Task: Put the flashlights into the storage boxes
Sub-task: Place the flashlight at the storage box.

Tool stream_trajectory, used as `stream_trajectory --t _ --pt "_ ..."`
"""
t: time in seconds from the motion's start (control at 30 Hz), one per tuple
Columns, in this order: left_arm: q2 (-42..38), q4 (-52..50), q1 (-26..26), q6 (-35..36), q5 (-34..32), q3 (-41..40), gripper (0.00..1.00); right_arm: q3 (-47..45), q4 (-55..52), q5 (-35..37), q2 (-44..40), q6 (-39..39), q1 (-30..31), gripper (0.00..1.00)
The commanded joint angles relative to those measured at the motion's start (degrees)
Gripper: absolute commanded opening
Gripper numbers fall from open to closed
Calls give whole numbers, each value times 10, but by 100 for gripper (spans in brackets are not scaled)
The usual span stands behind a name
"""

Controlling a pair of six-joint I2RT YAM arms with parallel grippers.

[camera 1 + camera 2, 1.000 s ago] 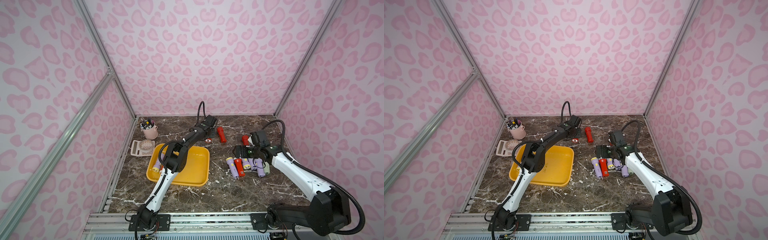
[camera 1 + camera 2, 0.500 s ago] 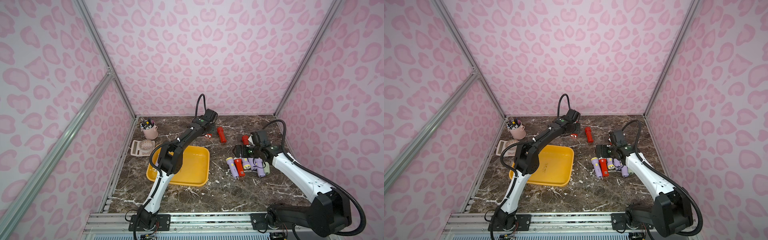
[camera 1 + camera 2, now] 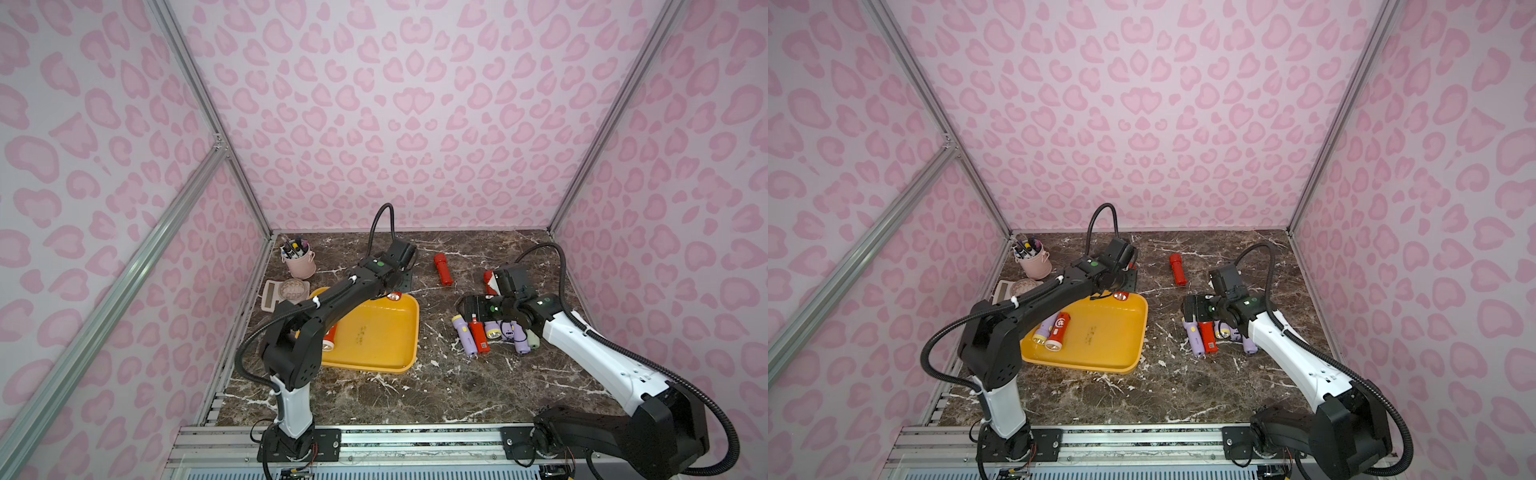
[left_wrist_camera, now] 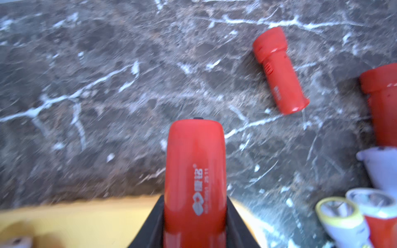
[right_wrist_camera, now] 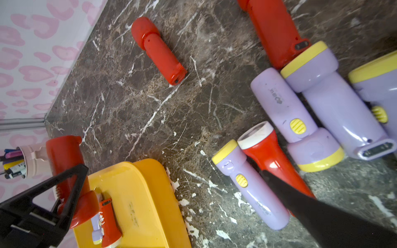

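Left arm (image 3: 332, 299), lower centre-left of frame: matte black links, white lower column. Right arm (image 3: 594, 353), lower right: white link shells, black joint housings. Black corrugated cable (image 3: 560, 270) arched over each wrist. Round green marking (image 3: 379, 262) near wrist. Screwed black base plates (image 3: 328, 441) on aluminium rail (image 3: 415, 440). Fingers (image 5: 333, 221) black, tapered.
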Motion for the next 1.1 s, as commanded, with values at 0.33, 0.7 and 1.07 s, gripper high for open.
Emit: stream_trajectory --t 0.33,0.7,1.07 --pt "-202 17 -2 -48 -98 -295 24 14 21 69 16 41 109 99" --pt "-130 58 10 -66 -132 -352 26 0 13 89 -5 45 131 100" --pt "-114 96 65 -45 -112 -368 27 0 6 101 -7 40 131 99"
